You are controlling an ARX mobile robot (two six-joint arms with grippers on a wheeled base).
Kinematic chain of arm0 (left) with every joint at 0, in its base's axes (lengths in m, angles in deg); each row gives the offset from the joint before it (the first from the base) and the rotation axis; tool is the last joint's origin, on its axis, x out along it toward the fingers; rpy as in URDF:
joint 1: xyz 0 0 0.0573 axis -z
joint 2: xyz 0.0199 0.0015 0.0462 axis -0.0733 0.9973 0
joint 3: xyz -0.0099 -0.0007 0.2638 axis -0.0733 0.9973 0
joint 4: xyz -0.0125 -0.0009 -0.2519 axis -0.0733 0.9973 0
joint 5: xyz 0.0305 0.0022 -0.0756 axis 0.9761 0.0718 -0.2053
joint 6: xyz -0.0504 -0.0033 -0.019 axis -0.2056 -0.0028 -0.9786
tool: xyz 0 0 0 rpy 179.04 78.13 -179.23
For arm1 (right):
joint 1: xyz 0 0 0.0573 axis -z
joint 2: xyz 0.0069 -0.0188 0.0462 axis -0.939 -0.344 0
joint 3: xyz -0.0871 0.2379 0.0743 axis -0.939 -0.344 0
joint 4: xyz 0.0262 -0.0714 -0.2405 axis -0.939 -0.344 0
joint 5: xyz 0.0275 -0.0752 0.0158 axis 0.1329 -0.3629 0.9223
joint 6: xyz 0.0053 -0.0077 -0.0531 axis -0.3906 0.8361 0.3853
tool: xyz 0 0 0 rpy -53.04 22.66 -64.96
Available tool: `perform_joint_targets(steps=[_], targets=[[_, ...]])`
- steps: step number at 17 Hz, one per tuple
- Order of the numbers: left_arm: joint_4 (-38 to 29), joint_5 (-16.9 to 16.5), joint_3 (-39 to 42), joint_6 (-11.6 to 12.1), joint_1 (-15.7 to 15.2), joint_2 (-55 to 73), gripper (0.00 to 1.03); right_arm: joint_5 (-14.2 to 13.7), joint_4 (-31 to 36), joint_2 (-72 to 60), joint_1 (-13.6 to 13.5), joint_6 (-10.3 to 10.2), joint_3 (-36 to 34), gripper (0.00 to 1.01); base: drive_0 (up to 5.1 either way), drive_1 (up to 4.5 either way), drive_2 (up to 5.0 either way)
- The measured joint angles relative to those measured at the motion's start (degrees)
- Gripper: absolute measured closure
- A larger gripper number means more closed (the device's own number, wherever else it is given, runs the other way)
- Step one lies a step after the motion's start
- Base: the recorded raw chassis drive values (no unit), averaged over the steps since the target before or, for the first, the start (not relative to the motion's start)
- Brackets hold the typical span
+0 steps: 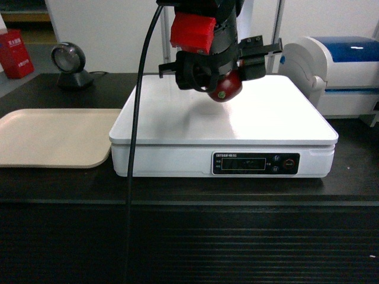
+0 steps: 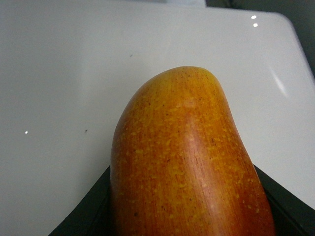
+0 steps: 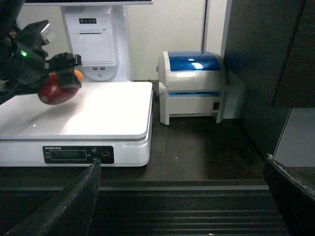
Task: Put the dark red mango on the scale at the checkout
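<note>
The dark red mango (image 1: 225,89) hangs just above the back middle of the white scale (image 1: 237,121), held in my left gripper (image 1: 219,76), which is shut on it. The left wrist view is filled by the mango's (image 2: 187,157) orange-red skin, with the black fingers (image 2: 83,216) at both sides and the scale top (image 2: 74,73) below. The right wrist view shows the mango (image 3: 56,89) over the scale (image 3: 98,115) from the side. My right gripper (image 3: 182,196) is open and empty, low in front of the ribbed checkout (image 3: 197,216) panel.
A beige tray (image 1: 53,136) lies left of the scale on the checkout counter (image 1: 59,186). To the scale's right stands a white-and-blue printer (image 1: 337,71). A round scanner (image 1: 71,65) and a red box (image 1: 15,53) are at the back left. A black cable (image 1: 135,154) hangs down.
</note>
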Motion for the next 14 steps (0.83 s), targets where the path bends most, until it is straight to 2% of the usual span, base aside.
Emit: perform_joint_targets(steps=[4,14], targets=[[2.19,2.64,-2.86,0.76,-0.44,3.08,0.43,0.0,-0.02,0.0,0.0,0.0,0.0,0.03,0.0,0.0,0.0],[2.23,3.13,-3.26,1.86,-0.09,3.87,0.43,-0.02,-0.02,0.0,0.0,0.0,0.0,0.03,0.0,0.0,0.0]])
